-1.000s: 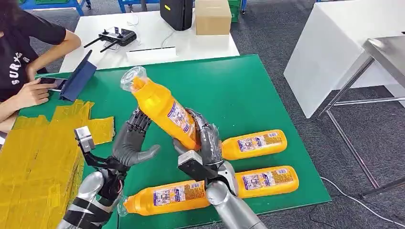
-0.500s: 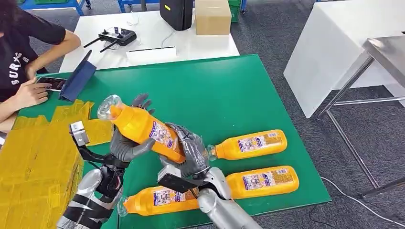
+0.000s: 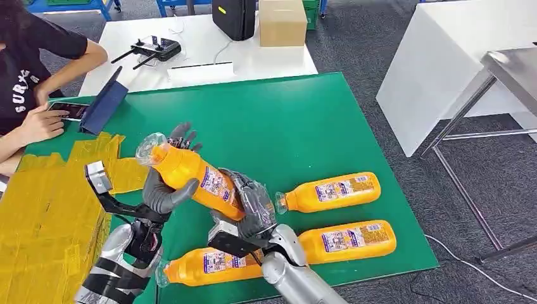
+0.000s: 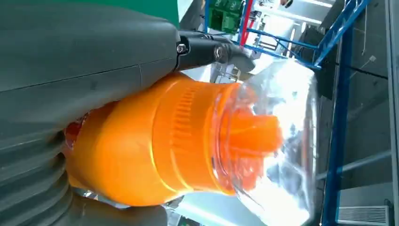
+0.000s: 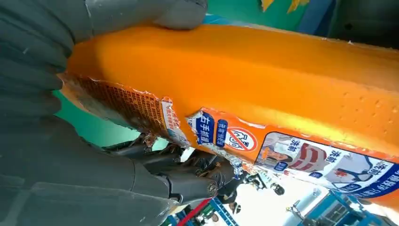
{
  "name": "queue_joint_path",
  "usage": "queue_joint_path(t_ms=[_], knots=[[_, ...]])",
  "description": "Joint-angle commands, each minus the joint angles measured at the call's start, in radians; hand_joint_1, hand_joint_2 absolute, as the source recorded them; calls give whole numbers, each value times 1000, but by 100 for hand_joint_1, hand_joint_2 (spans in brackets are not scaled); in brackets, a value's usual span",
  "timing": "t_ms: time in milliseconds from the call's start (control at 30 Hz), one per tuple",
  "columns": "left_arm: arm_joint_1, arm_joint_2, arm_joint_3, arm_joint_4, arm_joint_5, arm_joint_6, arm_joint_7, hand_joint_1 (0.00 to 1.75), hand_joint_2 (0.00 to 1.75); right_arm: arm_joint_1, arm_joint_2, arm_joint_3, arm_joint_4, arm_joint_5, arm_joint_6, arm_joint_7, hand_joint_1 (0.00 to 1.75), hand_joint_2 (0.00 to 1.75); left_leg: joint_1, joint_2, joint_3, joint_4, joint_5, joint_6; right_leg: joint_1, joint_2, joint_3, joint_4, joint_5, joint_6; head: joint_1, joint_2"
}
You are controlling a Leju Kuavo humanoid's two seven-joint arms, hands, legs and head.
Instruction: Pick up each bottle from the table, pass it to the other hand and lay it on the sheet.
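The left hand [image 3: 166,189] is starting to close around the upper part of the held bottle [image 3: 193,176], thumb across the front and dark fingers behind, just below the clear cap [image 3: 147,148]. In the left wrist view the orange neck and the clear cap [image 4: 277,150] are seen right past the grey thumb [image 4: 84,52]. The right hand [image 3: 250,204] is clamped around the lower, labelled end of the same bottle, so the bottle is gripped by the right hand while the left closes. In the right wrist view the bottle's orange body [image 5: 263,80] is held against the grey palm, its torn label [image 5: 221,134] facing the camera. The bottle is carried clear of the table, tilted, cap end raised towards the yellow sheet [image 3: 47,209] and base end lower on the robot's right.

Further out, three more orange bottles are laid on their sides on the green table [image 3: 285,120]: one [image 3: 212,263] nearest the robot under the right forearm, one [image 3: 348,240] beside it to the right, and one [image 3: 332,191] just beyond that. At the far left a seated person [image 3: 31,69] is seen with a hand on a phone [image 3: 66,111]. On the white table [image 3: 253,57] behind, a controller [image 3: 155,47] and a cardboard box [image 3: 282,22] are placed.
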State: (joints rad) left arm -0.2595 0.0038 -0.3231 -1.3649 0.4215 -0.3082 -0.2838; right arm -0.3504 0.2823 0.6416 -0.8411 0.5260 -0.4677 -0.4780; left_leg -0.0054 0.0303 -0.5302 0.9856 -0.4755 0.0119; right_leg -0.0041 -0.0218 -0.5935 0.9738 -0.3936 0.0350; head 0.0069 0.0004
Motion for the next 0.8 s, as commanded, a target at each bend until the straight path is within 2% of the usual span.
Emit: queue_joint_path(t_ms=[33,467,800], knots=[[-35,-12,-5,48,0,-1,3,175,175,-43,-18,34,75,3,7,4,175,175,1,-3,2,0,-1,-1,1,0,3,-1,-1,0,0,0],[-35,-12,-7,48,-2,2,3,175,175,-41,-17,30,71,-7,14,3,175,175,1,-3,2,0,-1,-1,1,0,3,-1,-1,0,0,0],[-31,-9,-6,50,-13,16,-1,175,175,-25,-25,8,-14,-49,7,-8,175,175,2,-5,2,1,-2,-1,2,0,4,0,-2,-1,0,0]])
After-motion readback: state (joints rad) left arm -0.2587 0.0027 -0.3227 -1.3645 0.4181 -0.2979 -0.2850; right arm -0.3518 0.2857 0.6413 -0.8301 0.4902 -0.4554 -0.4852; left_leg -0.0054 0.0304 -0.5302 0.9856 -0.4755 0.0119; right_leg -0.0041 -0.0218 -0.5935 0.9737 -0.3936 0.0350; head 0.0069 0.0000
